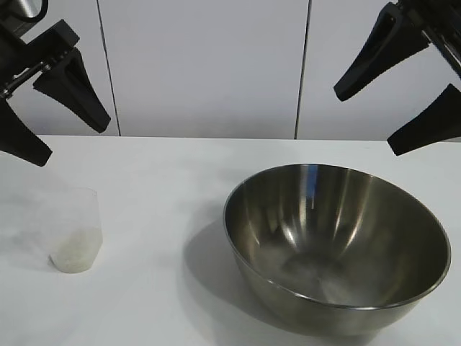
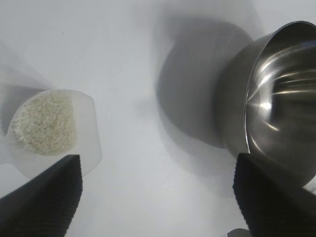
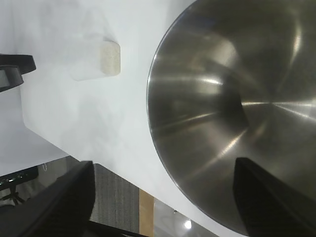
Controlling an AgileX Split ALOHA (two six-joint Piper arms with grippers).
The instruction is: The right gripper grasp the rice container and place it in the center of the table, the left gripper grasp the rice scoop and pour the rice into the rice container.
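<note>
From the exterior view, the rice container (image 1: 337, 249) sits upright on the table (image 1: 158, 173), right of centre, mouth up and tipped slightly toward the camera. The rice scoop (image 1: 74, 231) stands upright at the left, well apart from it, long axis vertical, with the rice (image 1: 75, 252) heaped in its bottom. The left gripper (image 1: 45, 108) hangs above the scoop, fingers spread wide, holding nothing. The right gripper (image 1: 407, 97) hangs above the container's far side, also spread wide and empty.

In the left wrist view, the scoop's (image 2: 52, 131) open mouth faces the camera; its pour lip is hard to place, possibly toward the nearer finger (image 2: 47, 200).

In the right wrist view, the container (image 3: 237, 113) lies below the spread fingers (image 3: 276, 192).
</note>
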